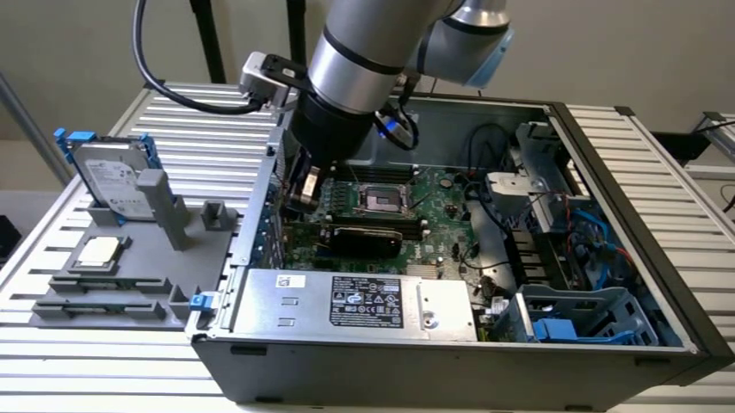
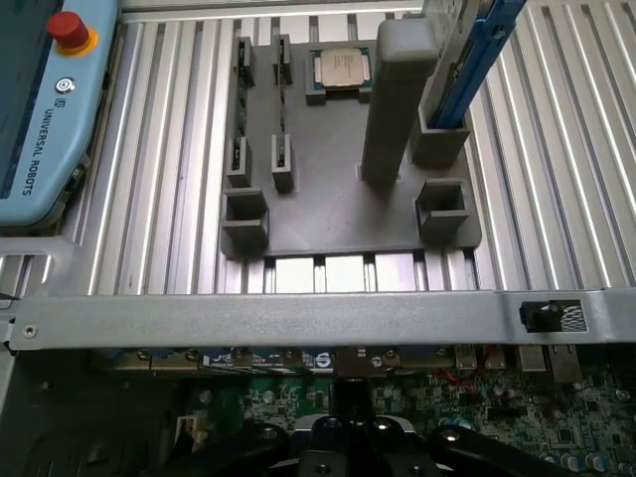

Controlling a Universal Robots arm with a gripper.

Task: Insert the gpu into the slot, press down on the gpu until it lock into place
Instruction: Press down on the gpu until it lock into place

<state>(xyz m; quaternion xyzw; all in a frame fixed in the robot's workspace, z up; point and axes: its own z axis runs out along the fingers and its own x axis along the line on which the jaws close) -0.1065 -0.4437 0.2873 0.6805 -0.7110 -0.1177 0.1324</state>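
The gpu [image 1: 361, 234], a flat black card, lies across the green motherboard [image 1: 442, 194] inside the open computer case, just behind the silver power-supply box. My gripper [image 1: 302, 198] reaches down into the case at the exterior view's left, over the card's left end; I cannot tell whether it touches the card. In the wrist view the gripper [image 2: 343, 442] hangs over the motherboard with its black fingers [image 2: 350, 402] drawn together and shut, and nothing is visibly held between them.
The silver power-supply box [image 1: 356, 301] fills the left part of the case's front in the exterior view. The case side wall [image 2: 298, 318] stands close beside the gripper. Outside it is a grey fixture [image 2: 338, 199] with a hard drive [image 1: 109, 176] and a CPU [image 2: 343, 68]. A teach pendant [image 2: 40, 109] lies further off.
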